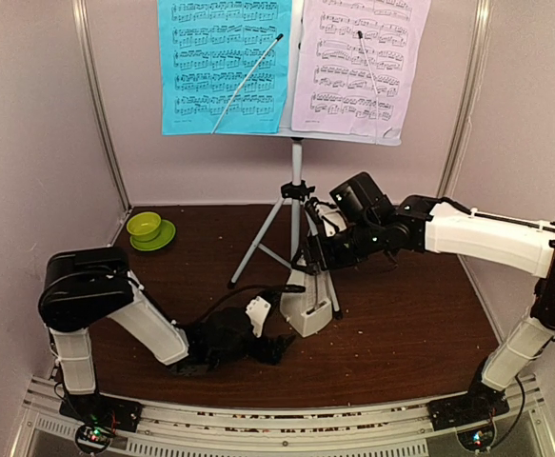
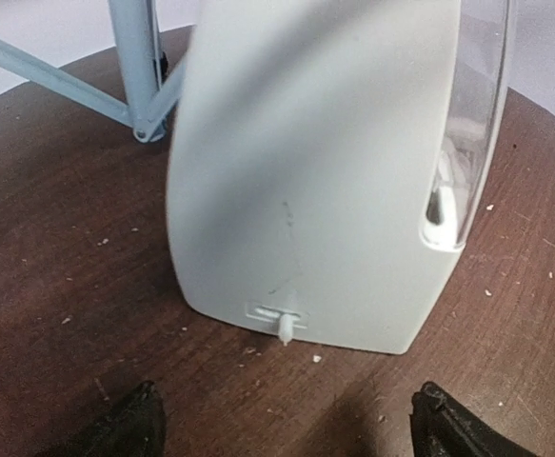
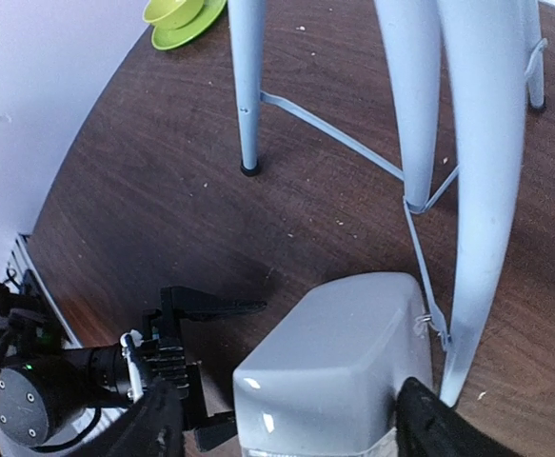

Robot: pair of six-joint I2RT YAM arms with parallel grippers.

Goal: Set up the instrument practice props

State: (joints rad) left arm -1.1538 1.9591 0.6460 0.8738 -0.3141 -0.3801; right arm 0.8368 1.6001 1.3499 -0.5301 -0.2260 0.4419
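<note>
Cream metronome stands mid-table, touching the stand's silver tripod at its near-right leg. Left gripper is spread wide just short of it, and right gripper gapes loosely over its top.

Dark brown wooden bench, speckled with pale crumbs. Plain pale walls on three sides, silver posts at far corners. Slotted metal rail along near edge. Even, soft light.

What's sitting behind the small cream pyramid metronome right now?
The music stand's silver tripod legs stand just behind the metronome on the dark wooden table. Its body covers whether a leg touches it.
</note>
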